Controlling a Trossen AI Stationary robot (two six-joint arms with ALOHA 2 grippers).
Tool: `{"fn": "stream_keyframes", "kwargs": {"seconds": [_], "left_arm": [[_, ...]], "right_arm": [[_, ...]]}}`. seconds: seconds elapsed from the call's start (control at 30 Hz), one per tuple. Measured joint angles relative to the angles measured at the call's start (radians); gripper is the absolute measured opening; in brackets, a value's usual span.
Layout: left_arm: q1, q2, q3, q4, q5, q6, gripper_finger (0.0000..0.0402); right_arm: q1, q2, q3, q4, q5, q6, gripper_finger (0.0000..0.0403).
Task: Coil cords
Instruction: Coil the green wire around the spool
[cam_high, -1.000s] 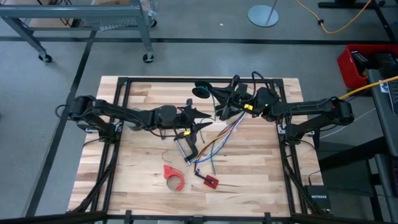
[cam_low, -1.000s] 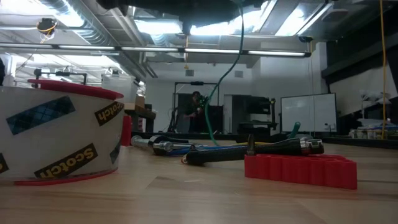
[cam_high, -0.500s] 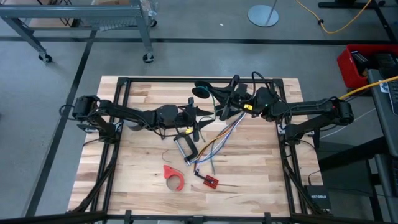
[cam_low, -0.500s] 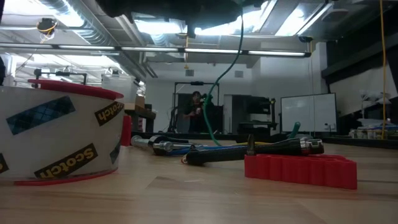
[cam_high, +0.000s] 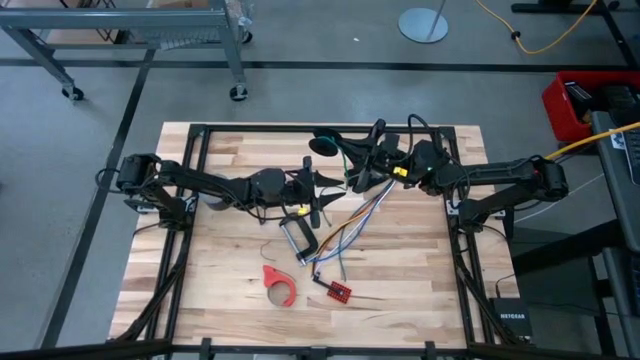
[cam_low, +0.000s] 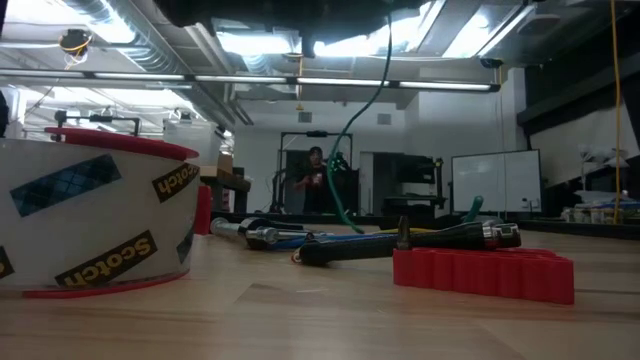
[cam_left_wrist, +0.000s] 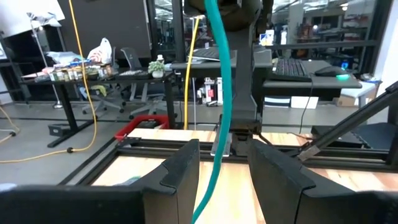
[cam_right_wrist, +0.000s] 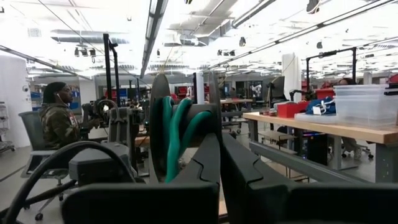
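Right gripper's shut fingers are beside the small black spool of thin green cord (cam_right_wrist: 174, 134) above the table's far edge, its green tail (cam_left_wrist: 219, 112) running between the left gripper's (cam_left_wrist: 224, 158) parted fingers.

Counter (cam_high: 220, 280): pale wood planks, matt, visible grain. Cord (cam_left_wrist: 221, 93): smooth green plastic sheath, slight sheen. Tape roll (cam_low: 90, 215): glossy clear film, red plastic core. Red block (cam_low: 483, 274): matt ribbed plastic. Left gripper (cam_left_wrist: 224, 171) fingers: matt black plastic.

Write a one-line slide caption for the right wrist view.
Green cord wound in loops on a black spool beside the right gripper's shut dark fingers, lab benches and a seated person beyond.
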Motion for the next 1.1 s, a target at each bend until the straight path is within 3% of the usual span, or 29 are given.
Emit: {"fn": "stream_keyframes", "kwargs": {"seconds": [0.87,1.1], "left_arm": [[0.000,0.000,0.001,0.011,0.027,-0.026,0.0129],[0.001,0.000,0.001,0.010,0.027,-0.013,0.0070]], "right_arm": [[0.000,0.043,0.000,0.064,0.000,0.000,0.0000],[0.000,0.043,0.000,0.065,0.000,0.000,0.0000]]}}
